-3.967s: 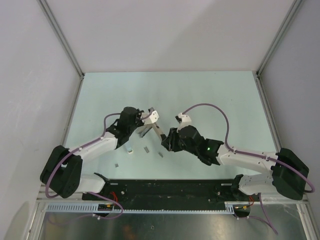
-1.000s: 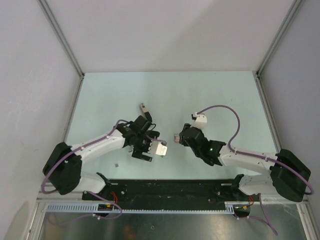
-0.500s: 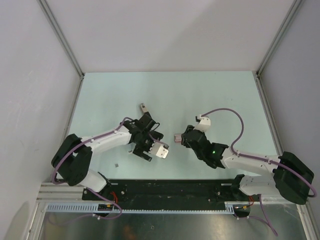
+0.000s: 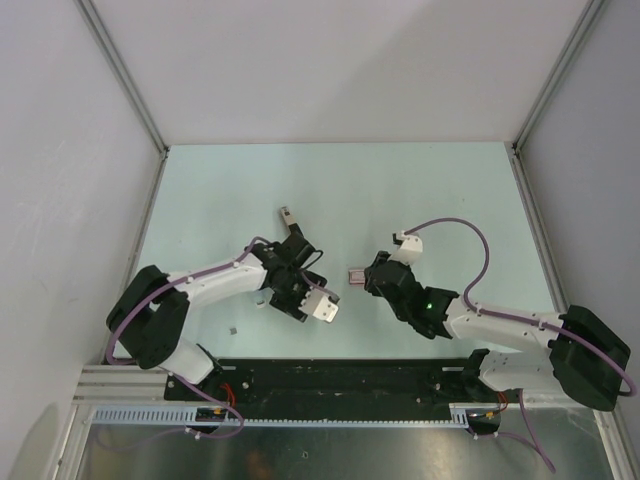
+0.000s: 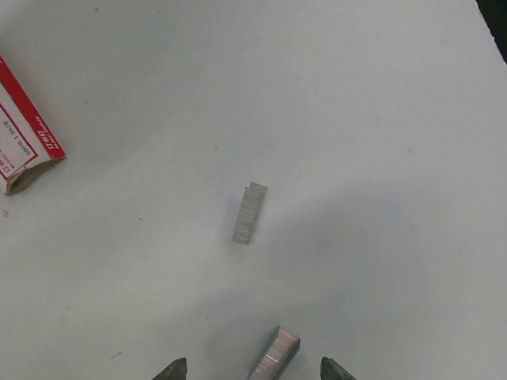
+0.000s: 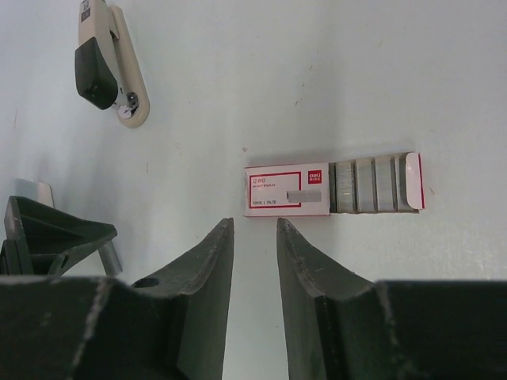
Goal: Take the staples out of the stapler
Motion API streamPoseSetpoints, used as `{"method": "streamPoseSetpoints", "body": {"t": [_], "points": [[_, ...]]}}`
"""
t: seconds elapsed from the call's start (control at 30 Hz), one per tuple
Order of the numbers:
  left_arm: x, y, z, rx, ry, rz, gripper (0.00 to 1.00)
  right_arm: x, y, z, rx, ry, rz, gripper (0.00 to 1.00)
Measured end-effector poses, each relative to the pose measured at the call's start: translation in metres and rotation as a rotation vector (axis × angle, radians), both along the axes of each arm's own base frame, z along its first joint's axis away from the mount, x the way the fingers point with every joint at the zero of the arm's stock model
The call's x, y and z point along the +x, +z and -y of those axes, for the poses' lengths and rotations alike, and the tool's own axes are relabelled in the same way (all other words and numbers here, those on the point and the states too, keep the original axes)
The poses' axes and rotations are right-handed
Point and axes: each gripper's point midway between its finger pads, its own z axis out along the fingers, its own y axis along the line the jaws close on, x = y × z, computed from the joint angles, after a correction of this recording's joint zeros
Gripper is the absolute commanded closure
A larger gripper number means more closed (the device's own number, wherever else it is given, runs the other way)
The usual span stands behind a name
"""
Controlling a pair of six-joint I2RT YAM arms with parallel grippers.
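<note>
The beige-and-black stapler (image 4: 287, 215) (image 6: 103, 67) lies on the table, behind both grippers and touched by neither. Two silvery staples strips show in the left wrist view: one (image 5: 249, 212) lies free, and the other (image 5: 275, 356) sits between the tips of my left gripper (image 5: 252, 369) (image 4: 291, 299), which is open and low over the table. My right gripper (image 6: 253, 228) (image 4: 366, 279) has its jaws a narrow gap apart with nothing between them. It points at a red-and-white staple box (image 6: 287, 191) (image 4: 353, 275) whose tray of strips (image 6: 372, 184) is slid out.
A corner of the staple box (image 5: 24, 131) shows at the left edge of the left wrist view. A tiny dark bit (image 4: 232, 329) lies near the table's front edge. The enclosure walls stand at the back and sides.
Four seconds ago both grippers held the stapler up between them; it now lies on the table. Over the last second the left jaws have narrowed around the strip and the right gripper has barely moved.
</note>
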Motion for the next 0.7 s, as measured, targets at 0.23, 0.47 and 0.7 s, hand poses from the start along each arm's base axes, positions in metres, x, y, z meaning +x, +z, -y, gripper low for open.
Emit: {"method": "streamPoseSetpoints", "body": {"t": [0.23,0.47,0.7], "points": [[-0.004,-0.006,-0.004,0.013,0.001,-0.015,0.31,0.0,0.001,0.0,0.005,0.002,0.004,0.7],[-0.007,-0.014,-0.005,0.03,0.015,-0.045,0.36,-0.001,0.002,0.0,0.009,0.001,0.006,0.73],[-0.006,-0.018,-0.002,0.038,0.059,-0.06,0.48,-0.002,0.001,0.002,0.011,0.001,0.005,0.74]]}}
